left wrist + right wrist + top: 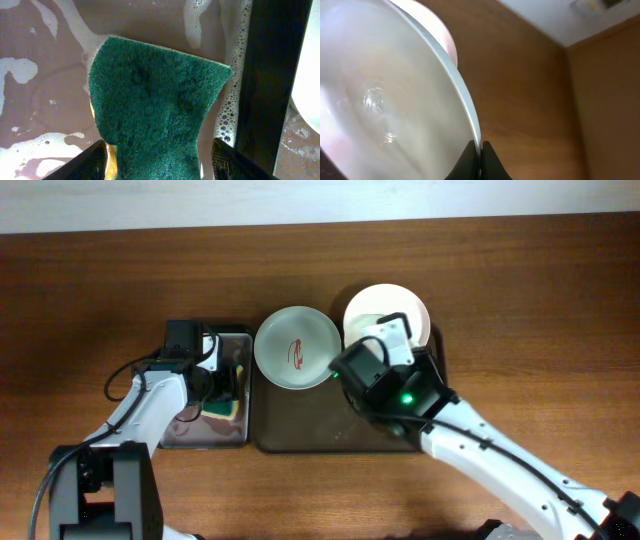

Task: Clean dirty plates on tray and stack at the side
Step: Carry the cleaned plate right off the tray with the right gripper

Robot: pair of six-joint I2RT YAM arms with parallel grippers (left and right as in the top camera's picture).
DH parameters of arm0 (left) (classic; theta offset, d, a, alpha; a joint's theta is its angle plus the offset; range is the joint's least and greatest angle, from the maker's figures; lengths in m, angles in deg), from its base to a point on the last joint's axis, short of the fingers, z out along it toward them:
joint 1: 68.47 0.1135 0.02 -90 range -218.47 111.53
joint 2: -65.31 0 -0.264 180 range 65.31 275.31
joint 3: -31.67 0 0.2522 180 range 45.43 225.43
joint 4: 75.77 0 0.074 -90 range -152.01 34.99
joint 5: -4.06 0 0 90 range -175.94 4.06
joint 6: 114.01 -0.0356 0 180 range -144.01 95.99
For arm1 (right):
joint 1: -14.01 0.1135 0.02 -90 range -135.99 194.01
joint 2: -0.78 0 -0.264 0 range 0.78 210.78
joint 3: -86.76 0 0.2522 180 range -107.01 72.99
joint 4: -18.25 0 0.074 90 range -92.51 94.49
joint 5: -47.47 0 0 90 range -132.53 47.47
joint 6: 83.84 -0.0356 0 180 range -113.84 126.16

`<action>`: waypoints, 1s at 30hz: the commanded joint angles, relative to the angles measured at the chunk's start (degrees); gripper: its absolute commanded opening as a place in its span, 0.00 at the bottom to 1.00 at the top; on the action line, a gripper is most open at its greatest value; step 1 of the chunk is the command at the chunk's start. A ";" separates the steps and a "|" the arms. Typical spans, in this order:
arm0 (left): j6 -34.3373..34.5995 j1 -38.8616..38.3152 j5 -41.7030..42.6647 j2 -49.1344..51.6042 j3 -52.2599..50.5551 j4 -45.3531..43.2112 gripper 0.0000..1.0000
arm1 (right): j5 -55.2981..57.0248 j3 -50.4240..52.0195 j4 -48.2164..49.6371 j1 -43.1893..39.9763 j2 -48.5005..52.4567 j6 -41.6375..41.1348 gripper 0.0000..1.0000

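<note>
A pale-green plate (295, 345) with a red squiggle smear lies on the left end of the dark brown tray (300, 435). My right gripper (337, 370) is shut on another plate's rim, and the pinch shows in the right wrist view (481, 150) with the plate (395, 100) filling the left. A second white plate (380, 308) lies at the tray's back right, partly under my right wrist. The third plate is the one in my right gripper. My left gripper (160, 162) is open, its fingers either side of a green sponge (155, 110).
The sponge (222, 408) lies in a smaller black tray (205, 435) left of the brown tray, in soapy water (30, 70). That tray's dark rim (270, 75) runs down the right of the left wrist view. Bare wooden table (540, 300) surrounds both trays.
</note>
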 commanded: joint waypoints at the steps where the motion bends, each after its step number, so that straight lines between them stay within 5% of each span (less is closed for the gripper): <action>1: -0.68 0.15 0.81 -0.07 -0.33 0.09 0.65 | -20.28 -1.40 0.63 -10.05 -1.42 -8.61 0.04; 7: -0.68 0.15 0.81 -0.07 -0.33 0.15 0.64 | -49.79 -1.38 2.03 -43.04 -1.05 -8.57 0.04; 12: -0.68 0.15 0.81 -0.07 -0.33 0.28 0.65 | -57.16 -1.11 0.85 -61.26 3.78 -6.71 0.04; 19: -0.68 0.15 0.81 -0.07 -0.33 0.68 0.64 | -56.76 -1.11 2.99 -66.53 15.37 -6.73 0.04; 26: -0.68 0.15 0.81 -0.07 -0.33 0.92 0.64 | -49.22 -1.11 6.14 -66.53 16.63 -6.75 0.04; 27: -0.68 0.15 0.81 -0.07 -0.33 0.92 0.64 | -49.11 -1.11 6.10 -66.53 16.63 -6.75 0.08; 29: -0.68 0.15 0.81 -0.07 -0.33 0.92 0.64 | -52.50 -1.11 6.40 -66.23 16.63 -6.69 0.52; 30: -0.68 0.15 0.81 -0.07 -0.33 0.92 0.64 | -56.68 -1.14 6.45 -65.85 16.61 -4.57 0.56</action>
